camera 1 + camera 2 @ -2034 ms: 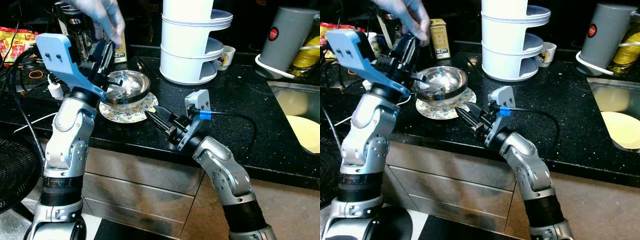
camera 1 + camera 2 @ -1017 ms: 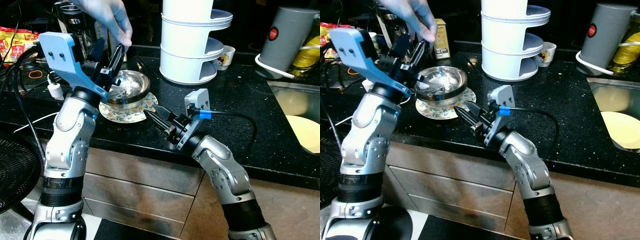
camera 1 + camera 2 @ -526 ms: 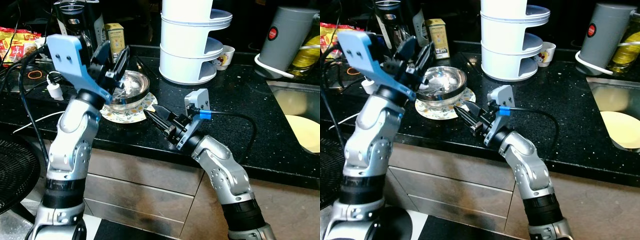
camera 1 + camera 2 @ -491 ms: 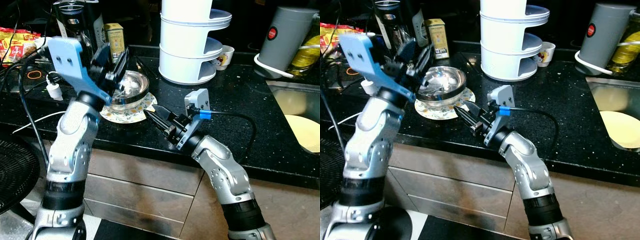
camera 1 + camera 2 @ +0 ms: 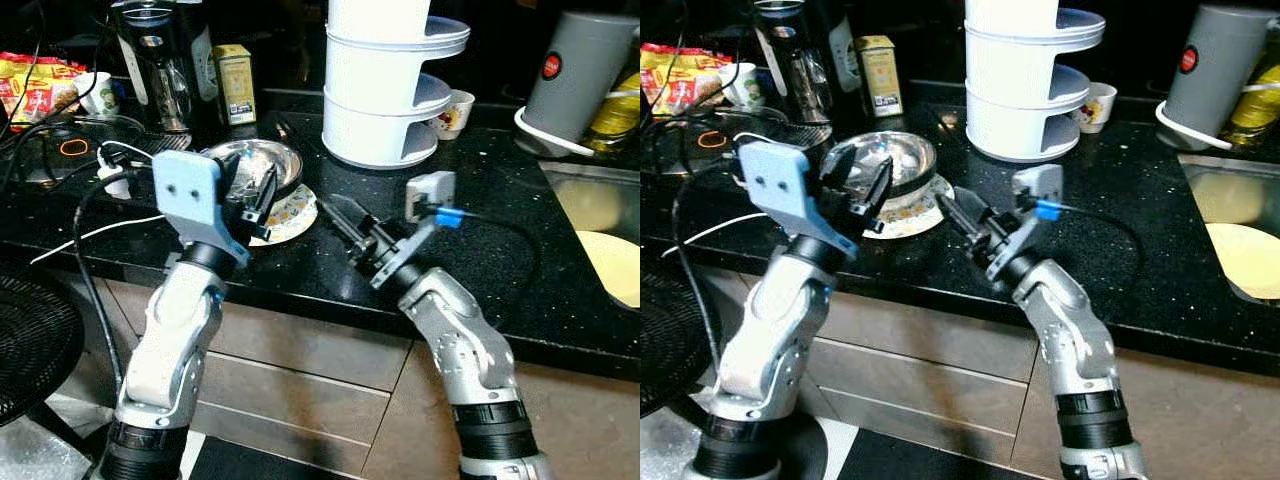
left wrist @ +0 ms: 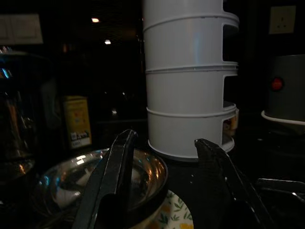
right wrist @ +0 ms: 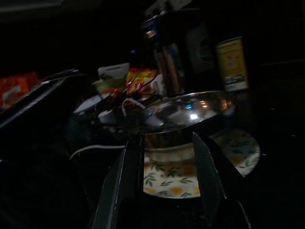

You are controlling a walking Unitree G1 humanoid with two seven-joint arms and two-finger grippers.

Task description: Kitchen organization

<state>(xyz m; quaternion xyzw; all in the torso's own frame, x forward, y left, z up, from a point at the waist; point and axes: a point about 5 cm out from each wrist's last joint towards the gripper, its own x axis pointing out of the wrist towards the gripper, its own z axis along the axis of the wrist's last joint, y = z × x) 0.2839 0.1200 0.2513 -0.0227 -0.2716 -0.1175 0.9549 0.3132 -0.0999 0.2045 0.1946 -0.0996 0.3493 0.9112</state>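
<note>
A shiny bowl [image 5: 262,163] sits on a flowery plate [image 5: 283,212] near the front edge of the black tabletop [image 5: 520,270], so both arms can reach it. There seem to be a few small things inside the bowl, but they are too dark to name. The left pincer [image 5: 258,192] hangs at about 7 o'clock from the bowl, higher than its rim, with its two black fingers spread wide and nothing between them. It points over the bowl, not at the rim. The right pincer [image 5: 345,218] points over the plate from about 4 o'clock, raised over the tabletop. Its fingers are spread too and hold nothing. In the right wrist view the bowl and plate sit right between those fingers, but it points slightly upward, not at the plate's edge. The two pincers come from opposite sides, but neither is reaching to take the bowl or the plate. At about 1 o'clock from the bowl stands a tall white rack [image 5: 385,90] with a small cup [image 5: 455,112] beside it. A yellow box [image 5: 234,83] and a glass jug [image 5: 158,60] stand behind the bowl at about 11 o'clock. A sink [image 5: 600,230] lies far off at 3 o'clock. Nothing is picked up yet.
</note>
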